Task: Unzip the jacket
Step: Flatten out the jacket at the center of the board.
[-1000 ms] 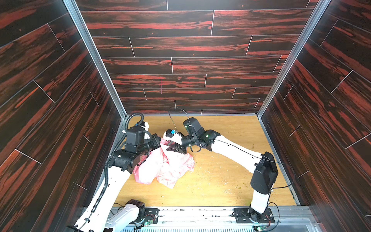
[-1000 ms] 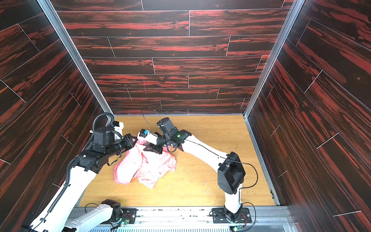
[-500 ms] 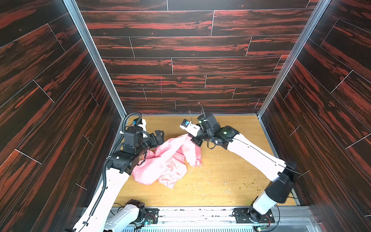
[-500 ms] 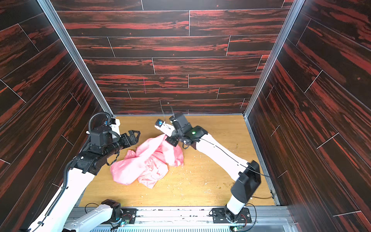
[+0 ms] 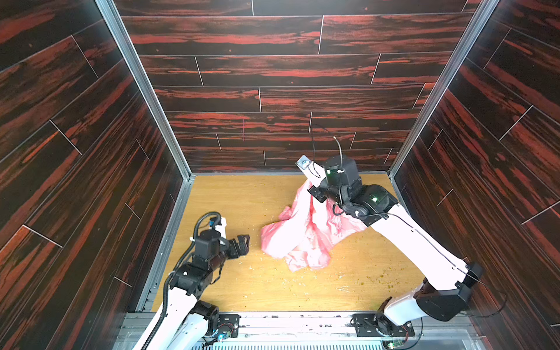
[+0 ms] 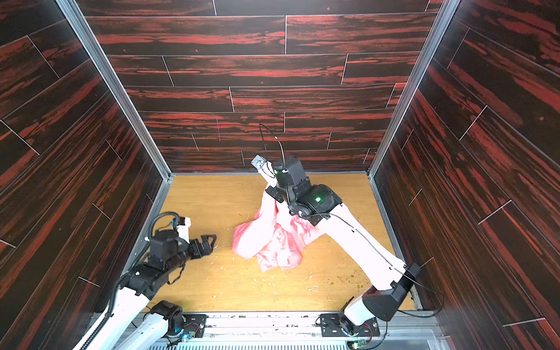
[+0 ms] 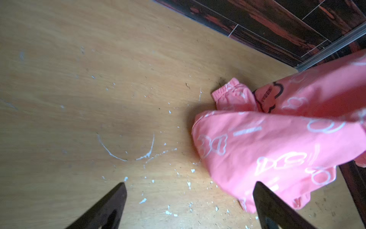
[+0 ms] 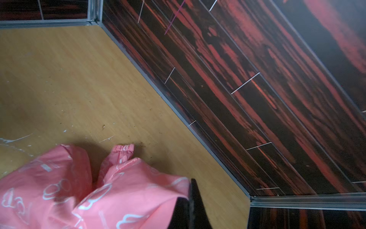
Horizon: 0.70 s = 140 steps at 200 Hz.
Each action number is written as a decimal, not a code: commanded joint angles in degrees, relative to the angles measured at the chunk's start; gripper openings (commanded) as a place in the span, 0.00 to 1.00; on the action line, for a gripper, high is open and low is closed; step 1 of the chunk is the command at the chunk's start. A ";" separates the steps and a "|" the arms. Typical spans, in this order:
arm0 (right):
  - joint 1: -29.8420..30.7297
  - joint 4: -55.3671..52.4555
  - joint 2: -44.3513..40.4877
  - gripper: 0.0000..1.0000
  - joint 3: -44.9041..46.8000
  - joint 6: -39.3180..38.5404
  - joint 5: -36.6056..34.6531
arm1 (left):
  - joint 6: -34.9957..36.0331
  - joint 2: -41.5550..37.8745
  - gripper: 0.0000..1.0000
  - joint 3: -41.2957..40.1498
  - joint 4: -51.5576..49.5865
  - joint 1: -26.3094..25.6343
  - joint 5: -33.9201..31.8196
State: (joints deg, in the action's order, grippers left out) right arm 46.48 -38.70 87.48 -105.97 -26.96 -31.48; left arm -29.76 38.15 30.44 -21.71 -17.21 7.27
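Dark, red-streaked plank walls point(image 5: 288, 91) box in a pale wooden tabletop point(image 5: 236, 197) dotted with white flecks point(image 7: 168, 212). In both top views the pink jacket point(image 5: 303, 233) point(image 6: 272, 239) sits right of centre. Its upper edge is drawn up to a peak under the right arm point(image 5: 409, 236) near the back wall, and its lower folds trail on the tabletop. A second ago it lay as a low heap left of centre, with both arms crowded over it and the left fingers clamped on its edge. Now the left fingers point(image 5: 243, 241) are released and spread wide, low at the left of the frame, just beside the jacket's near corner but apart from it. The left wrist view shows the two dark fingers point(image 7: 111, 204) parted over flecked tabletop, with the jacket at the right of the frame, a gathered cuff point(image 7: 229, 93) and part of the dark bear logo point(image 7: 267, 97) showing among the folds. The right arm has swung from centre toward the upper right and carried the cloth along. In the right wrist view the right fingers point(image 8: 193, 202) are clenched on a bunch of printed pink fabric at the bottom of the frame, with the jacket hanging from them
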 commanded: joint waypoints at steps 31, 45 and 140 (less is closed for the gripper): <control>-0.34 -4.64 0.66 0.00 -12.50 -2.47 -3.77 | -29.51 9.14 1.00 -11.93 34.62 -5.51 5.66; -0.34 -5.72 -0.26 0.00 -12.64 -1.64 -2.98 | -35.55 16.25 1.00 -11.10 42.71 -8.75 3.99; 0.02 -9.76 -7.09 0.00 -8.03 2.15 0.11 | -66.29 61.93 0.86 2.16 100.38 -20.42 -5.94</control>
State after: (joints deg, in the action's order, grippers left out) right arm 46.24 -50.24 84.27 -112.95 -26.59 -32.03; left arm -86.80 96.88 29.06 61.71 -36.03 4.93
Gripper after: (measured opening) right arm 0.047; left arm 0.951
